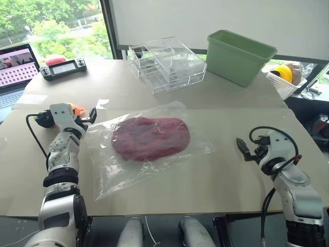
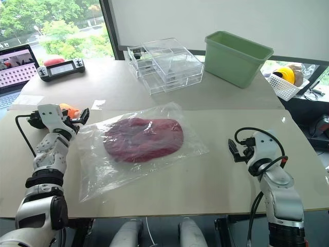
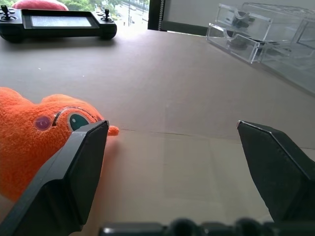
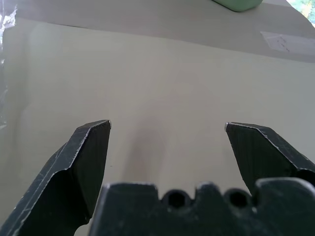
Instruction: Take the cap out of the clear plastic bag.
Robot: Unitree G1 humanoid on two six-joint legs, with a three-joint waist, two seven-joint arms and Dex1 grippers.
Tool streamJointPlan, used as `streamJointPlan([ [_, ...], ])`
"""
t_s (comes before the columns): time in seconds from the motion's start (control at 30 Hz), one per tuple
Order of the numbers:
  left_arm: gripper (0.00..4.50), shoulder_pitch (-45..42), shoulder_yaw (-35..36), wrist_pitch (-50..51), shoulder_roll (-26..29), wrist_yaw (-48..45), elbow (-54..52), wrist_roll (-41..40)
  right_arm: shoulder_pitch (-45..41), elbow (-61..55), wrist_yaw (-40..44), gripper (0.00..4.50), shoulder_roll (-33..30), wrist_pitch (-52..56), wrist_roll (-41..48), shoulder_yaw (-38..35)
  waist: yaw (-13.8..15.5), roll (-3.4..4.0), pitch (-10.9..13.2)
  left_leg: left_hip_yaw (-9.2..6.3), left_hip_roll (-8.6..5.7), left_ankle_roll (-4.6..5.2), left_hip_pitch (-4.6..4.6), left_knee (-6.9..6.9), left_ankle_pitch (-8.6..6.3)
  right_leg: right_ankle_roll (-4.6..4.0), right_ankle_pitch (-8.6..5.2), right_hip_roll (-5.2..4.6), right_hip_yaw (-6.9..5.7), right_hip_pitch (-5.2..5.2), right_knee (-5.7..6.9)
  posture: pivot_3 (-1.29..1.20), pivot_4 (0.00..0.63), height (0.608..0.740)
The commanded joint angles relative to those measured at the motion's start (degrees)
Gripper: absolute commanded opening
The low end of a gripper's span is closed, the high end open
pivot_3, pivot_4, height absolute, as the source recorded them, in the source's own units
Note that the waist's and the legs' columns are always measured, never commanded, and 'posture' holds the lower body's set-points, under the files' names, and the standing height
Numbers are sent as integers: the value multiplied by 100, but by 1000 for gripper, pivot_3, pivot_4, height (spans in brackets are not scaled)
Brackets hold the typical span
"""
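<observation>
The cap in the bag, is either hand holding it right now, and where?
No. Both the left hand and right hand are open and empty; the cap lies inside the clear plastic bag.

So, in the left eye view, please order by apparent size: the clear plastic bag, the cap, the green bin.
1. clear plastic bag
2. cap
3. green bin, though it stands farther away, so its rank against the cap is unsure.

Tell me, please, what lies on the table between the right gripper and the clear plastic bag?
Nothing: in the left eye view, bare table separates the open right gripper from the clear plastic bag holding the cap.
</observation>
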Motion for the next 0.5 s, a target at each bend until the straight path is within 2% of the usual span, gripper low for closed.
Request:
streamJointPlan([
  [0.03, 4500, -138, -89, -204, -5, -108, -108, 49, -36, -247, 22, 4468, -29, -58, 15, -45, 1, 0, 0, 0, 0, 0, 0, 0, 0, 0, 0, 0, 0, 0, 0, 0, 150, 735],
  [0.2, 4500, -248, -139, -111, -57, -434, -103, -56, -107, -344, 359, 4468, -177, 101, 241, -28, 4, 0, 0, 0, 0, 0, 0, 1, 0, 1, 0, 0, -1, 0, 0, 0, 150, 735],
  [0.3, 4500, -273, -350, 80, -28, -982, -448, -125, -91, -1167, 1241, 4468, -645, 628, 761, 459, -8, 5, 3, 0, -2, 0, -4, -1, 0, 0, 0, -1, 0, -1, -2, 0, 150, 735],
  [0.43, 4500, 76, -820, 972, 279, -2321, -1753, -525, 26, -2530, 2403, 4468, -1238, 1420, 2417, 590, -22, 4, 5, -1, 2, 1, -7, -6, -1, 3, -2, 4, -1, -3, -4, 0, 150, 735],
  [0.5, 4500, 338, -977, 1474, 492, -2821, -2461, -766, 6, -2770, 2624, 4468, -1455, 1665, 2891, 581, -49, 4, 5, -1, 3, 5, -9, -5, -4, 1, -1, 3, 0, 0, -10, 0, 150, 735],
])
